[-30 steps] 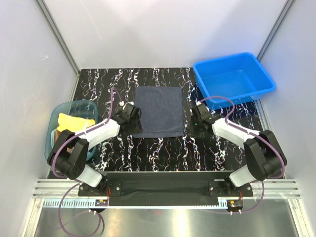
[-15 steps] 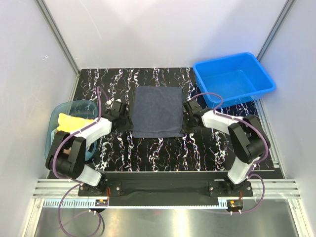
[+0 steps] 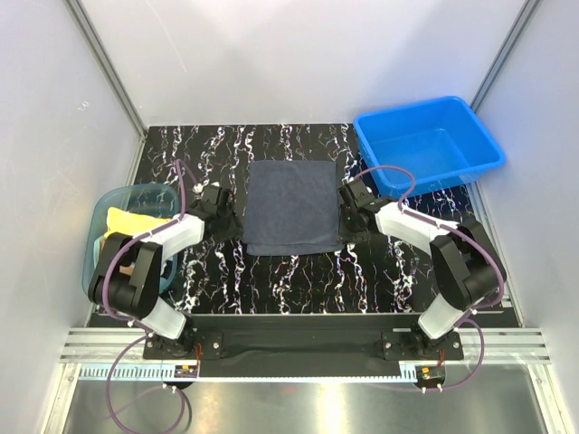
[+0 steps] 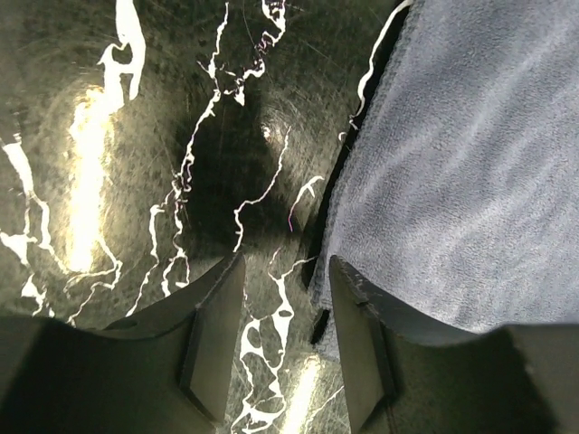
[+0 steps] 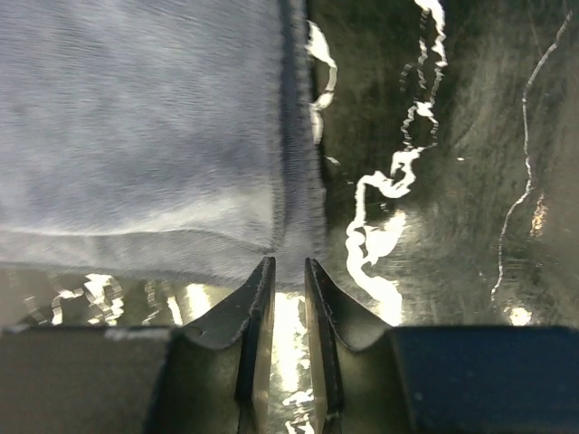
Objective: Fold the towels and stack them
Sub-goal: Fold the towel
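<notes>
Dark towel (image 3: 291, 206) laid flat on table (image 3: 298, 271). Left gripper (image 4: 286, 262) jaws apart at edge. Right gripper (image 5: 288, 262) jaws nearly together at corner; grip cannot be told. Corners to be pinched evenly.

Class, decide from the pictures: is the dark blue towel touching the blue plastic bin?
Apart. The top view shows a strip of marbled table between the dark blue towel and the blue plastic bin.

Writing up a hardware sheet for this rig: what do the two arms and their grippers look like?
The left arm and right arm match: white link shells, black joints, a looping mauve cable along each. The left gripper and right gripper are black, with dark, flat, tapering fingers.
</notes>
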Action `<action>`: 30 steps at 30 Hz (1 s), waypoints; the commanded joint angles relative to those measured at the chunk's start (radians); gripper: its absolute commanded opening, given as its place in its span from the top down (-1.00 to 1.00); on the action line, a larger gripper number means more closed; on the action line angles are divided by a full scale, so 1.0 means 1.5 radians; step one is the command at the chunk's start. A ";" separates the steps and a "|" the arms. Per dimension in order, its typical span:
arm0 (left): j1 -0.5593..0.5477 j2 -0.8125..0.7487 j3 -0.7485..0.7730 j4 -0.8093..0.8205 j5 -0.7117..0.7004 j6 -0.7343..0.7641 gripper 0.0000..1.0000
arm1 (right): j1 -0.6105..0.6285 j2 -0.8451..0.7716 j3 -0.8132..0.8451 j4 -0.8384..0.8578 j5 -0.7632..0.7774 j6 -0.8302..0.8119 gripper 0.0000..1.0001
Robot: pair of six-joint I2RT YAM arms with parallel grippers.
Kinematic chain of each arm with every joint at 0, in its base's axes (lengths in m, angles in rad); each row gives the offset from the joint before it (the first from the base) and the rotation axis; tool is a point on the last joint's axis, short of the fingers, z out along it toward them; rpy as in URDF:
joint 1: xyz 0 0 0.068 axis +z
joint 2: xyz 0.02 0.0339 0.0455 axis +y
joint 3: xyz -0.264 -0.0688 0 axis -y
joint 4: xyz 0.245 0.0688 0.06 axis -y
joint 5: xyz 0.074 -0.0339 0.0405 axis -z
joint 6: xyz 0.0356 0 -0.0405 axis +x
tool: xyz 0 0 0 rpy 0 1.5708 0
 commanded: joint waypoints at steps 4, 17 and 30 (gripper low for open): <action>0.006 0.032 0.002 0.054 0.072 0.004 0.11 | 0.002 -0.002 0.047 0.014 -0.020 0.013 0.46; 0.004 0.045 -0.025 0.084 0.110 0.003 0.38 | 0.003 0.034 0.031 0.042 -0.026 0.026 0.43; 0.005 0.043 -0.016 0.084 0.120 0.000 1.00 | 0.003 0.066 0.035 0.056 0.011 0.014 0.39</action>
